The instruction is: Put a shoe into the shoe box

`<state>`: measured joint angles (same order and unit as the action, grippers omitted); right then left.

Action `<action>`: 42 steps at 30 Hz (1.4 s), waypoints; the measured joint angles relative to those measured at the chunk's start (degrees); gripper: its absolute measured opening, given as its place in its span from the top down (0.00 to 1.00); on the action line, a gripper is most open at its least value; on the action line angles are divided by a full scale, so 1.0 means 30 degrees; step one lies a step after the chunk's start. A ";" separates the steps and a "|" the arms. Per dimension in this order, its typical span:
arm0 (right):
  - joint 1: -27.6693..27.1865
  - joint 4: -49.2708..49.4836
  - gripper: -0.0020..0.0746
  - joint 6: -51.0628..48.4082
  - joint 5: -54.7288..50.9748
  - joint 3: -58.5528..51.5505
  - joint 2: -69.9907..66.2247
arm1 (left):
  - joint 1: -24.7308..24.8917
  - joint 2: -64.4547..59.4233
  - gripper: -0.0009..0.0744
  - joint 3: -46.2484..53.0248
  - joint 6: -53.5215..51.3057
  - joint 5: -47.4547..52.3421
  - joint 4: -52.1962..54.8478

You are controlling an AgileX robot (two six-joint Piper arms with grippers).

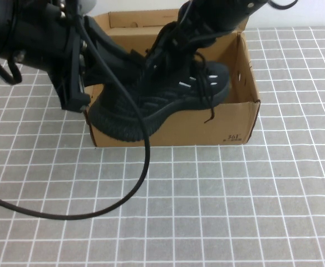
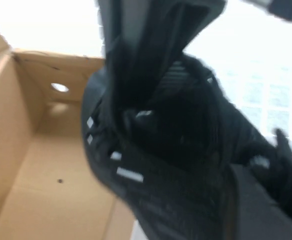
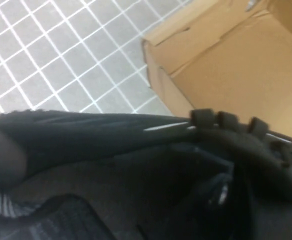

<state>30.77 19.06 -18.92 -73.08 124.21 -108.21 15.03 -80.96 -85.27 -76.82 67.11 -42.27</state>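
a table covered by a grey cloth with a white grid [image 1: 218, 211] is seen, and broad open room is left on it in front of the shoe box and to both of its sides; only a black cable [image 1: 130, 189] is looped across the near left part. the shoe box [image 1: 237, 119], of plain brown cardboard, is set at the far middle of the table with its lid flap stood up behind, and a small dark print is carried near its front right corner. its bare cardboard floor and an oval hole in an end wall are shown in the left wrist view [image 2: 41, 170]. the shoe [image 1: 168, 94], all black with short light dashes on its side, is held tilted over the box's front wall, its sole overhanging the front left edge while the other end is raised over the interior. the left gripper [image 1: 104, 64] is opening to let go of the shoe at the box's left end. the right gripper [image 1: 182, 36] is reached down from above the box and is closed on the shoe's laced upper.
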 joint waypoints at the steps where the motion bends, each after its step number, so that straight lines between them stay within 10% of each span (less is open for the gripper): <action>1: 0.0000 -0.0209 0.98 0.0149 0.0000 0.0000 0.0058 | 0.0000 0.0000 0.85 0.0000 0.0000 -0.0244 0.0000; 12: -0.0099 -0.2778 0.98 0.2688 -0.0071 0.0000 0.0164 | 0.0000 0.0036 0.12 0.0000 0.0033 -0.3193 0.0158; 28: 0.1011 -0.5416 0.98 0.4614 -0.0115 0.0000 0.0164 | 0.0082 0.0036 0.10 0.0000 0.1970 -0.2659 0.0158; 42: 0.1011 -0.5600 0.98 0.5045 -0.0115 0.0000 0.0164 | 0.6274 0.0036 0.10 0.0000 1.7974 -0.5588 1.0868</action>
<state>33.80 2.26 -3.78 -73.43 124.21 -107.71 33.85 -80.85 -85.27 -22.90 50.35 -9.66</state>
